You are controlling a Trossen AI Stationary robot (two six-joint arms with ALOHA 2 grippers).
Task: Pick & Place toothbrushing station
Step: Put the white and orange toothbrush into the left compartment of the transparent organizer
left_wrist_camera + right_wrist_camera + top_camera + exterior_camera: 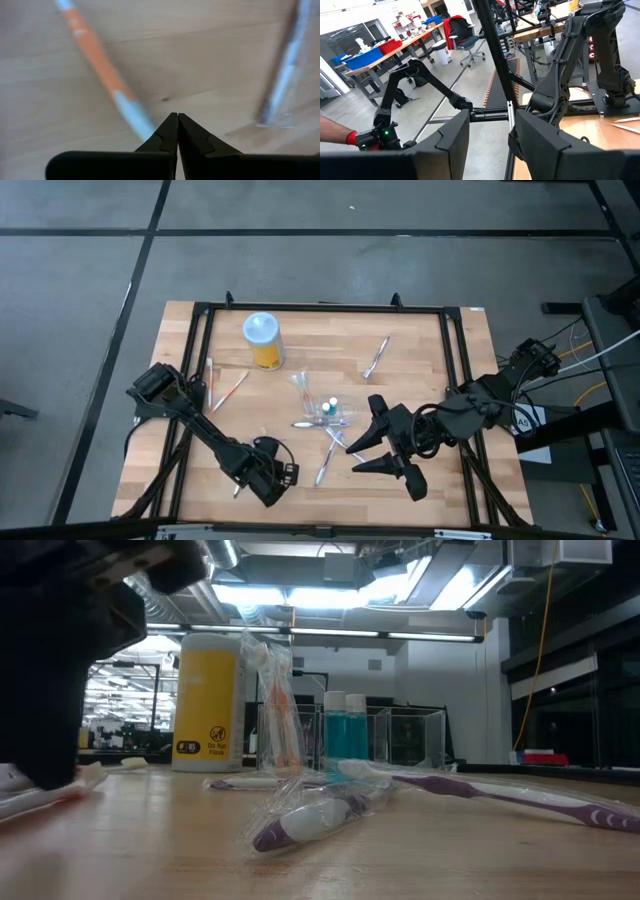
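Shut tight with nothing between its tips, the left gripper (pixel 262 477) sits low at the near-left part of the pale wooden table (pixel 420 350); its wrist view shows the orange-and-white slim toothbrush (pixel 102 70) lying just beside the closed tips, its long axis slanting away from them. This arm looks nearer that brush, so it would probably need to open before straddling the handle. The right gripper (pixel 388 448) hangs with fingers partly open and empty, just beside the clear-wrapped purple toothbrush (pixel 327 463).
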